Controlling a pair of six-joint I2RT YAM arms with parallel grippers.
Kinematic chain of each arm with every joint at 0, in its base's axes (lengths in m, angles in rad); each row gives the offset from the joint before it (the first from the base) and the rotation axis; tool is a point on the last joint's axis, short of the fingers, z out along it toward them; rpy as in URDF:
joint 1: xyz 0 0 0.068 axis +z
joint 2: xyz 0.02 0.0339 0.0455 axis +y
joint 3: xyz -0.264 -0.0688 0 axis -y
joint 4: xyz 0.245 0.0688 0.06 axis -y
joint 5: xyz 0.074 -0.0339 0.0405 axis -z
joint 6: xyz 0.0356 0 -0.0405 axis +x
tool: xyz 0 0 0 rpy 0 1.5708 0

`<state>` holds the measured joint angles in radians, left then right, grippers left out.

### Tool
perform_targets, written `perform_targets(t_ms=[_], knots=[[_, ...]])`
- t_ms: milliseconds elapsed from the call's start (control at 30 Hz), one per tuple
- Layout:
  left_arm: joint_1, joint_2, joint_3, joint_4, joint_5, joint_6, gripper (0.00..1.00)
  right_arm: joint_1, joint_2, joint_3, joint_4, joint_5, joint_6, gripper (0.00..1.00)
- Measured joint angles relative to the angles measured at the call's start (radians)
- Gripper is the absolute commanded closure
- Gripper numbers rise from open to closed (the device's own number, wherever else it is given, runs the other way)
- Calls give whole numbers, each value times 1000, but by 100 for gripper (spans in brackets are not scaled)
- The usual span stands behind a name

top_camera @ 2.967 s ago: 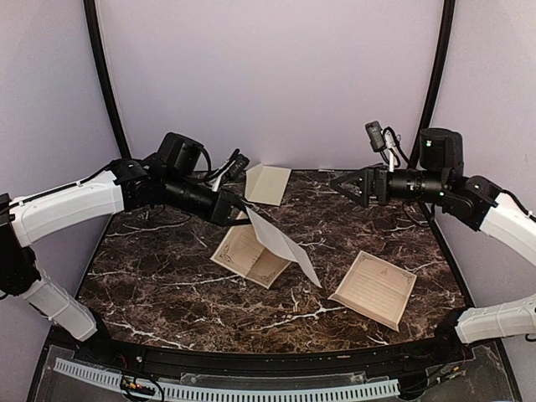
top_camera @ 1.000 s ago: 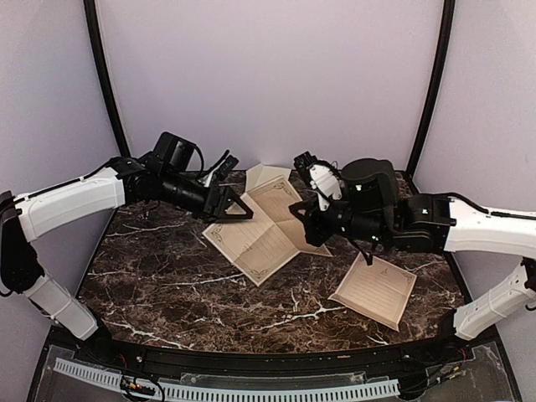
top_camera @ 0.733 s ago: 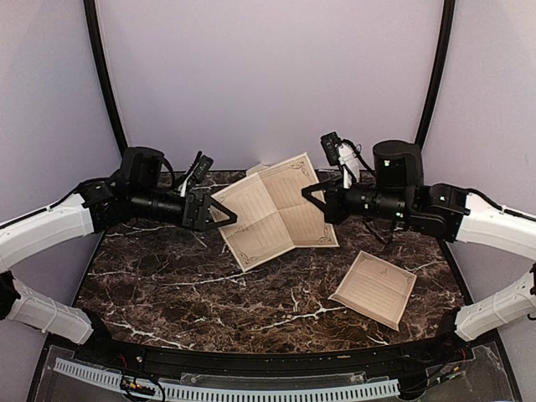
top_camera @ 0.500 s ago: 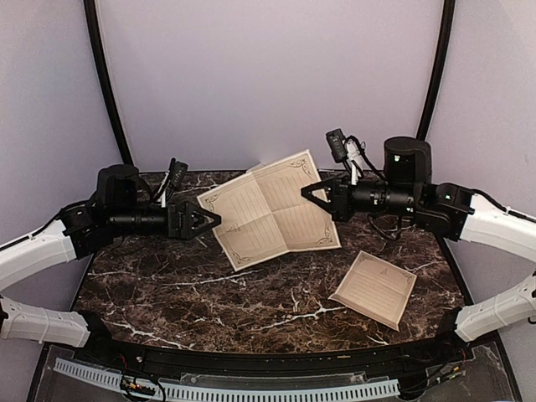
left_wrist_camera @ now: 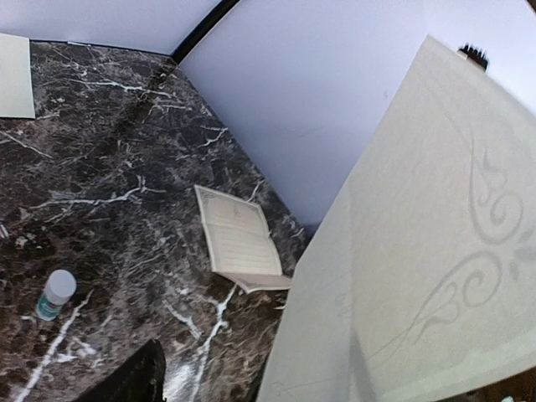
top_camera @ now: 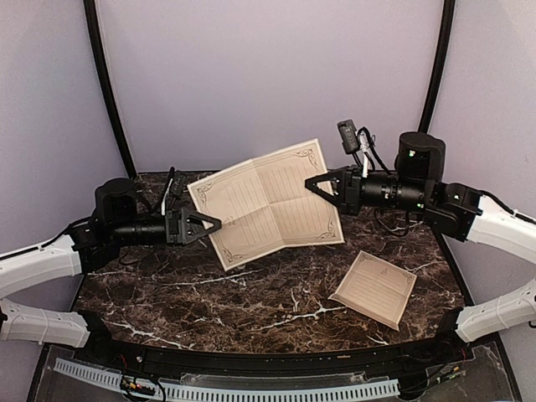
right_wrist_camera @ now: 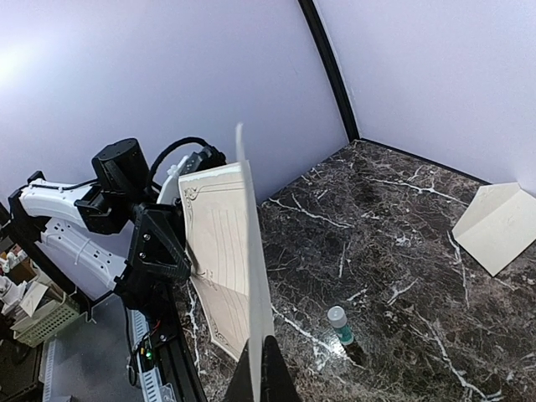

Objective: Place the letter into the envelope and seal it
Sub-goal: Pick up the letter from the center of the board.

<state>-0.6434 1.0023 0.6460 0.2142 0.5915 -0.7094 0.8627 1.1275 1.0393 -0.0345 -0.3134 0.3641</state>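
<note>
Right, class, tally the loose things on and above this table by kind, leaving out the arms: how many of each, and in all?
Printed sheets: 2, the letter and a second sheet
Envelopes: 1, the envelope
Bottles: 1, a small bottle
Total: 4

1. The left arm (top_camera: 50, 261) extended rightward well above the table, the left gripper (top_camera: 211, 224) held level with jaws spread apart.
2. The right arm (top_camera: 490, 219) extended leftward, higher up, the right gripper (top_camera: 311, 185) pinched closed.
</note>
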Motion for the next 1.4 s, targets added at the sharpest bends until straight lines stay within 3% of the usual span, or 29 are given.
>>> perform_targets(t_ms=[400,433,500,567,633,700,933,1400], knots=[[-6,78,1,118,111,-41,92,0,40,1,-8,4,8,100],[-7,90,1,117,109,-35,98,0,42,2,-13,4,9,88],[-8,100,1,112,105,-40,100,-1,43,5,-19,2,11,56],[-8,102,1,110,98,-41,100,-3,43,10,-26,-1,9,32],[-8,104,1,109,85,-51,100,-3,43,16,-30,1,10,18],[-8,109,1,106,73,-66,100,-4,41,25,-41,15,2,10],[-8,116,1,110,55,-126,100,-22,10,29,-82,166,35,7],[-8,116,8,90,58,-137,100,-257,-61,-114,-72,239,187,5]])
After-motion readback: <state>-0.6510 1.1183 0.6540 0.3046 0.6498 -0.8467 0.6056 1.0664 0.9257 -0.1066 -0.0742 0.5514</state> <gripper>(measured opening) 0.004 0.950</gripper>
